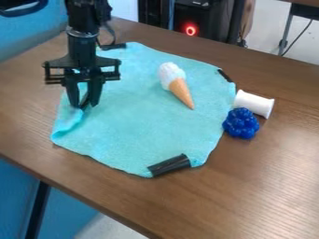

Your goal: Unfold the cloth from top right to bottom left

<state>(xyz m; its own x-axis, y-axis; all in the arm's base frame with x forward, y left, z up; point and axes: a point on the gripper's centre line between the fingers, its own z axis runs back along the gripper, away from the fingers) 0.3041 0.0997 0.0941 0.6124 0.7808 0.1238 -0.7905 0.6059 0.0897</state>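
The gripper (pixel 85 105) hangs down over the left part of the turquoise cloth (pixel 149 126), with its lower end at the cloth beside a raised, rolled edge. Whether it holds cloth there, I cannot tell. Most of the cloth lies spread on the table, and its left edge curls over just below the gripper. A toy ice cream cone (pixel 180 91) rests on the upper right part of the cloth, its orange tip pointing down and right.
Black pieces lie at the cloth's bottom edge (pixel 169 165) and right edge (pixel 225 75). Right of the cloth are a white cylinder (pixel 254 103) and a bumpy blue object (pixel 241 123), side by side. The brown table's (pixel 261 186) front edge slants down to the right.
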